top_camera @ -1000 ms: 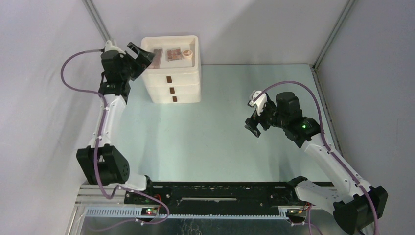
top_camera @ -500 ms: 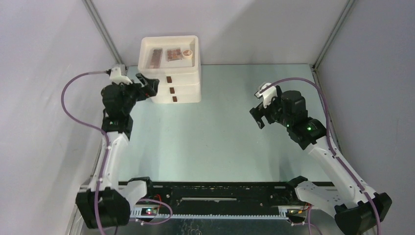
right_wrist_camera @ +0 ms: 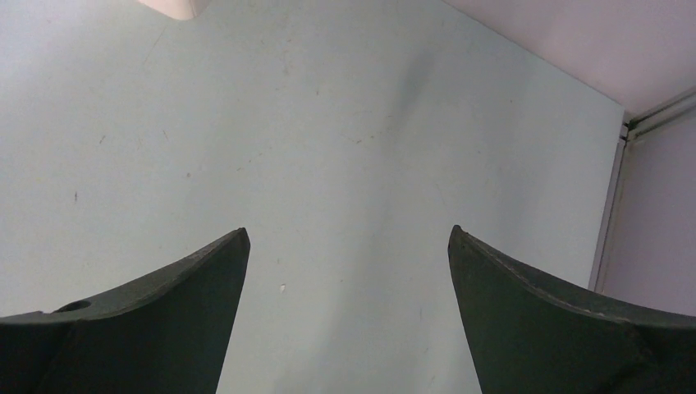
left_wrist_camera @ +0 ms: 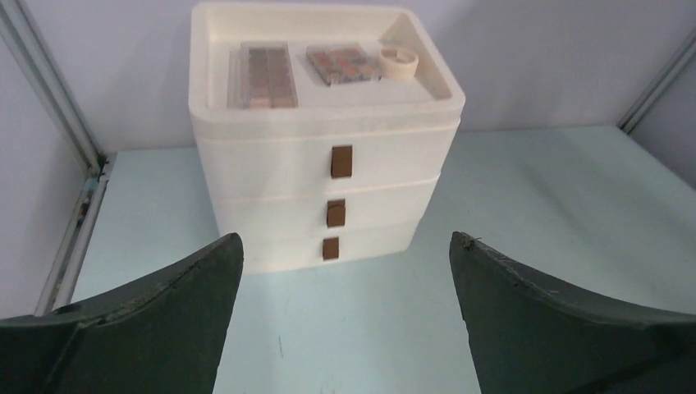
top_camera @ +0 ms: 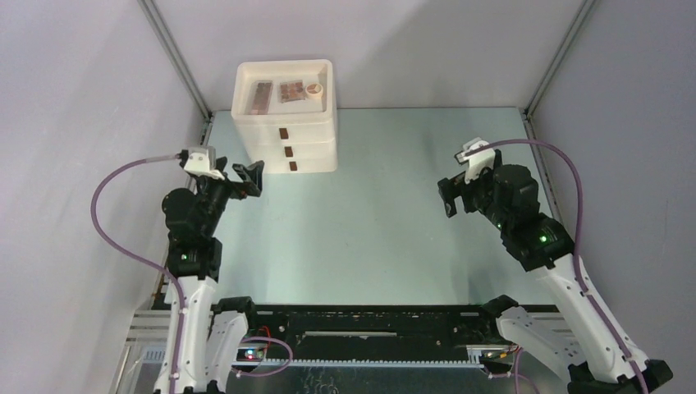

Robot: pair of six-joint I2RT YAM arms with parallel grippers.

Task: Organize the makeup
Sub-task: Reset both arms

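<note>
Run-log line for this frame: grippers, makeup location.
left gripper: open, empty, facing drawer box | right gripper: open, empty, above table | long palette, square palette, round item: box top tray | drawers: shut

The left gripper [left_wrist_camera: 345, 240] has dark green-black fingers [left_wrist_camera: 156, 320]. Ahead of them, the three-drawer box [left_wrist_camera: 271, 185] is cream with brown handles [left_wrist_camera: 341, 161]. On top of it, the long palette [left_wrist_camera: 264, 75] and the square palette [left_wrist_camera: 343, 64] show grids of pink and brown squares; the round compact [left_wrist_camera: 399, 60] is beige. Beneath the gripper, the table [left_wrist_camera: 542, 205] is pale mint.
</note>
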